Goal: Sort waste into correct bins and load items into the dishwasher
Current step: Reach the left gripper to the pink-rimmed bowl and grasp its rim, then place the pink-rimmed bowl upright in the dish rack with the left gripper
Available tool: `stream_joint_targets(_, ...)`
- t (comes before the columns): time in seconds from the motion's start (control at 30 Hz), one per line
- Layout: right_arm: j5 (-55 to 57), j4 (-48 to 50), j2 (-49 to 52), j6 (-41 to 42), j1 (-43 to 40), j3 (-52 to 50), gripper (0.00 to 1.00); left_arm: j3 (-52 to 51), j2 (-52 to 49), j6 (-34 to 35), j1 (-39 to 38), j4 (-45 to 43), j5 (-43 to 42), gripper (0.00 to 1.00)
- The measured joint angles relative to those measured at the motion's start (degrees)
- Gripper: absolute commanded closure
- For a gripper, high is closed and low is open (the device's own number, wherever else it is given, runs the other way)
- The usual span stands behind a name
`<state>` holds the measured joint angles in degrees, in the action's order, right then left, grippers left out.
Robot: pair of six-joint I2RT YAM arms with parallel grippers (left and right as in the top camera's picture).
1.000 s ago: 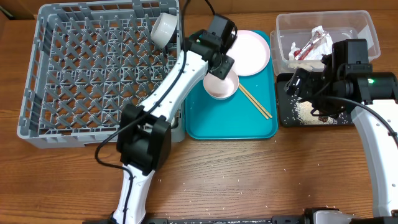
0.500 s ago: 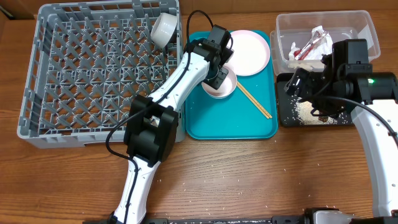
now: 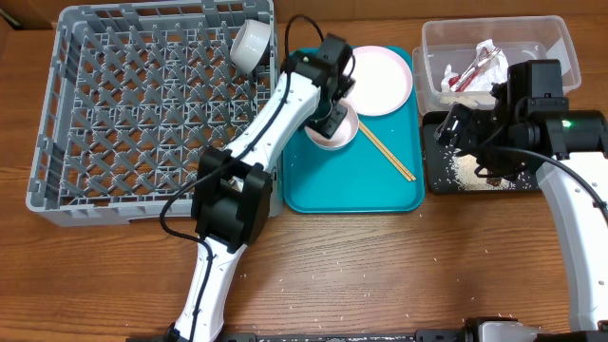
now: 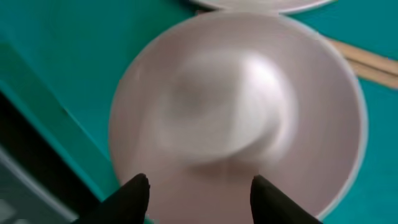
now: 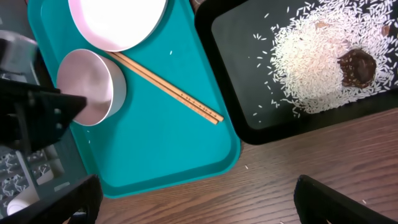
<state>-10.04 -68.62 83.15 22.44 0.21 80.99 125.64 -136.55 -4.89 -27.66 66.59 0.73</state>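
Note:
A white bowl (image 3: 334, 133) sits on the teal tray (image 3: 351, 185), and it fills the left wrist view (image 4: 236, 112). My left gripper (image 4: 196, 194) is open just above the bowl, its fingertips spread over the near rim. A white plate (image 3: 382, 80) and two chopsticks (image 3: 389, 155) lie on the teal tray too. A white cup (image 3: 252, 44) rests at the grey dish rack's (image 3: 57, 123) far wall. My right gripper (image 5: 199, 205) is open and empty, over the black tray (image 5: 249, 118), which holds rice (image 5: 317, 62) and a brown lump (image 5: 356, 67). The wrapper (image 3: 475, 68) lies in the clear tub (image 3: 551, 38).
Stray rice grains (image 3: 285, 280) are scattered on the wooden table in front of the teal tray. The left arm (image 3: 266, 133) stretches across the rack's right wall to the tray. The right arm (image 3: 541, 123) hangs over the black tray's far end.
My left gripper has come down closer onto the bowl, and the bowl has shifted slightly left on the teal tray. The right arm has not moved.

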Motion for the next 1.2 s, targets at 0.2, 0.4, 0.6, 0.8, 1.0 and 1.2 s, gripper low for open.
stream_joint_targets(0.2, -0.02, -0.02, 0.0, 0.02, 0.0, 0.0, 0.0, 8.0, 0.0, -1.62, 0.17, 1.18, -0.2, 0.4)
stream_joint_targets(0.4, -0.02, 0.04, 0.0, 0.0, 0.0, 0.0, 0.0, 8.11, -0.79, -5.92, 1.68, -0.5, -0.46, 0.41)
stream_joint_targets(0.6, -0.02, 0.02, 0.0, 0.02, 0.0, 0.0, 0.0, 8.11, -6.32, -8.07, 3.58, -1.73, -1.33, 0.5)
stream_joint_targets(0.8, -0.02, 0.0, 0.0, 0.0, 0.0, 0.0, 0.0, 7.78, -10.67, -9.05, 4.02, -0.55, -4.0, 0.89)
stream_joint_targets(1.0, 0.0, 0.07, 0.0, 0.0, -0.02, 0.0, 0.0, 8.02, -10.67, -8.81, 4.04, -0.07, -6.19, 0.96)
stream_joint_targets(1.2, 0.0, 0.02, 0.0, 0.02, 0.0, 0.0, 0.0, 12.09, -10.64, -8.66, 4.11, 6.54, -6.27, 0.96)
